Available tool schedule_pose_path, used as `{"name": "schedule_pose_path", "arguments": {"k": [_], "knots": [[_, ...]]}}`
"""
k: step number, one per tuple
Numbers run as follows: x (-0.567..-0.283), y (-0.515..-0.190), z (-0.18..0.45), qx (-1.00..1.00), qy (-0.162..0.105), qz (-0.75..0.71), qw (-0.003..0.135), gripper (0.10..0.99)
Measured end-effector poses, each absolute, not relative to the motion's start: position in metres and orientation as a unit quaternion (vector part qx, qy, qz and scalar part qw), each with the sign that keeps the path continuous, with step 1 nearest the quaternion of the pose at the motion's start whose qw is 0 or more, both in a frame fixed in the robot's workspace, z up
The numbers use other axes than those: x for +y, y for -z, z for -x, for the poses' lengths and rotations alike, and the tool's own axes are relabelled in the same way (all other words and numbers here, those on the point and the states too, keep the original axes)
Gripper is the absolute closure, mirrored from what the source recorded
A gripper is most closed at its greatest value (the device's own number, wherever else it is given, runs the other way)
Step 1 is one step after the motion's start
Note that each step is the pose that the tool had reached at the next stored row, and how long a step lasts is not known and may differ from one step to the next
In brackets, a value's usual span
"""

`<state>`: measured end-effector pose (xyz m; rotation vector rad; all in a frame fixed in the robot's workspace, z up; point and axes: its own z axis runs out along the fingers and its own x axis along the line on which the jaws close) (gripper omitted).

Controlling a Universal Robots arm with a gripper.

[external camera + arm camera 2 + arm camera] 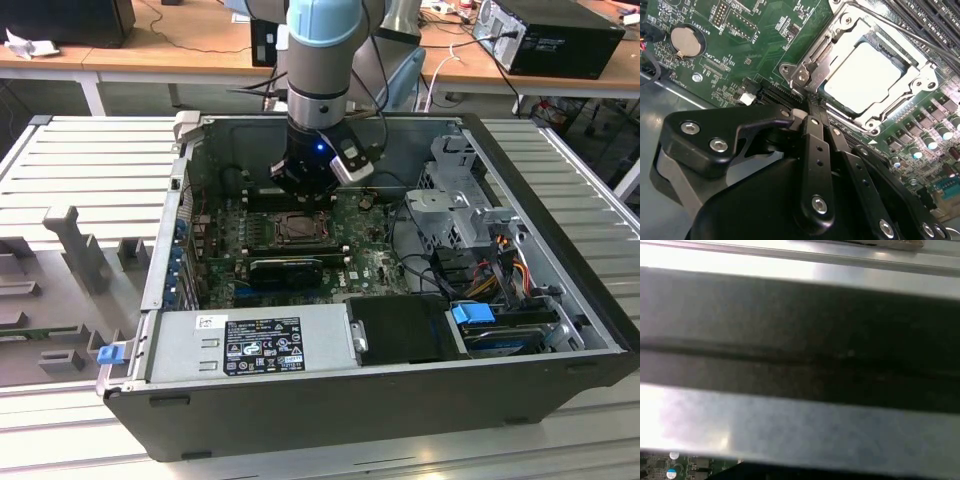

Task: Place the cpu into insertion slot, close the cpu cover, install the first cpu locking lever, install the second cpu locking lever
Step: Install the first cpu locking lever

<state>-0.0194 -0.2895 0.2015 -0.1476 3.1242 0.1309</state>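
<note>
In the exterior view my gripper (305,195) hangs inside the open computer case, just above the far edge of the insertion slot (300,228). The second wrist view shows the pale square cpu (862,77) lying flat in the slot. The silvery cpu cover (912,82) is folded down around it, and the chip shows through the cover's window. A thin metal lever rod (900,31) runs along one side of the socket. The black fingers (815,150) lie side by side with almost no gap. Their tips meet at the gripper (815,107), by the socket's hinge corner, and hold nothing.
A long black expansion card (285,268) lies just in front of the socket. The power supply (255,340) and a drive cage (460,200) with loose cables (500,260) crowd the case. A coin cell (684,40) sits on the green board. The case wall (800,340) is close.
</note>
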Motion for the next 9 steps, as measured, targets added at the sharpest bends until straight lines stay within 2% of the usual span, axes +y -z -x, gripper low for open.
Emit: {"name": "schedule_pose_path", "arguments": {"k": [5,6,9], "knots": [[-0.290,-0.200,0.019,0.998,-0.041,0.047,0.005,0.980],[-0.289,-0.216,0.019,0.998,-0.041,0.047,0.006,0.980],[-0.291,-0.221,0.019,0.998,-0.041,0.047,0.005,0.980]]}}
